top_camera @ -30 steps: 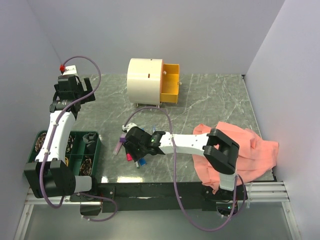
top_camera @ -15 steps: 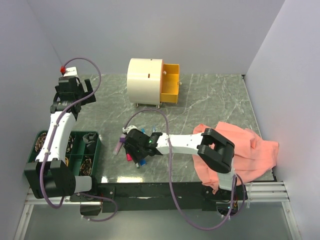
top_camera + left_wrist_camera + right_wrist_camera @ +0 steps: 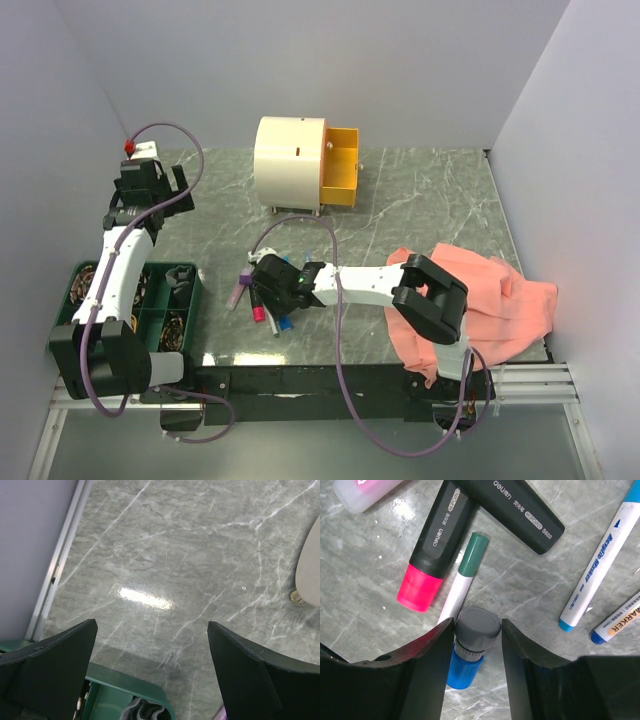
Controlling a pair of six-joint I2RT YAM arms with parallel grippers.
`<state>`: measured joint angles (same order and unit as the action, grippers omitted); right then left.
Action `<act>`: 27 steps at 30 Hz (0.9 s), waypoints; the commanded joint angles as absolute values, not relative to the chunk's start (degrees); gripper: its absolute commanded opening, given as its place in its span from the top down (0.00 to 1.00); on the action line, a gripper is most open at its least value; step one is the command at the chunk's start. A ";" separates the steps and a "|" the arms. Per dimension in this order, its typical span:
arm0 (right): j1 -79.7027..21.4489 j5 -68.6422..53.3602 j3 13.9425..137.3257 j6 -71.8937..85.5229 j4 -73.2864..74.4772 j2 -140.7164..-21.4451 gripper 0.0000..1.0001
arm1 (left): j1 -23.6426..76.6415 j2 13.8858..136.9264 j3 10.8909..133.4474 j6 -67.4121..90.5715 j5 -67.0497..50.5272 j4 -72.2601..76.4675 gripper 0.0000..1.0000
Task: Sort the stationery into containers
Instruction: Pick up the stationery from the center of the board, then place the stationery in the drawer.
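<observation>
The left gripper hangs with its jaws spread wide and nothing between them, over the bare marble table just beyond the green organizer tray. Right of the tray, the stationery lies in a loose pile near the front edge: a purple marker, a black-and-pink highlighter, a second black highlighter, a green-capped white pen and two white markers with blue caps. The right gripper sits low over the pile. Its partly closed fingers flank the grey cap of a blue marker; whether they pinch it I cannot tell. Farther back stands the cream drum cabinet, its yellow-orange drawer open on the right side. A salmon-pink cloth lies at far right.
</observation>
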<state>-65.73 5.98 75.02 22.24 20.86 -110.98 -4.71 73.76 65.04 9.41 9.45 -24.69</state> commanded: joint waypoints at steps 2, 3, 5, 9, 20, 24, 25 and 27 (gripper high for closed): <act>-65.48 6.59 77.34 21.09 18.99 -112.32 0.46 | -4.92 71.72 64.60 10.55 7.91 -22.76 0.01; -65.48 6.59 77.26 21.01 18.81 -112.50 0.46 | -4.92 71.72 64.69 10.55 7.91 -22.68 0.00; -65.39 6.50 77.17 20.83 18.63 -112.85 0.45 | -4.92 71.81 64.60 10.63 7.74 -22.85 0.01; -65.39 5.63 76.99 20.13 18.37 -112.94 0.63 | -4.92 71.81 64.69 10.55 7.74 -22.85 0.01; -64.43 5.62 79.27 7.40 23.80 -98.89 0.97 | -4.92 72.51 66.44 11.25 5.28 -23.73 0.01; -60.14 6.15 82.61 4.49 24.96 -91.34 1.00 | -4.92 73.47 67.32 10.81 3.43 -23.90 0.00; -58.90 5.28 82.97 3.87 24.53 -90.19 1.00 | -4.92 73.82 67.59 10.46 2.64 -23.91 0.01; -54.61 4.05 83.49 2.56 23.38 -87.03 1.00 | -4.92 74.70 68.55 9.76 1.06 -24.17 0.01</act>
<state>-61.41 4.56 80.01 7.27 24.84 -94.41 -4.71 73.84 65.04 10.24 4.97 -24.73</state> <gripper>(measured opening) 0.466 0.995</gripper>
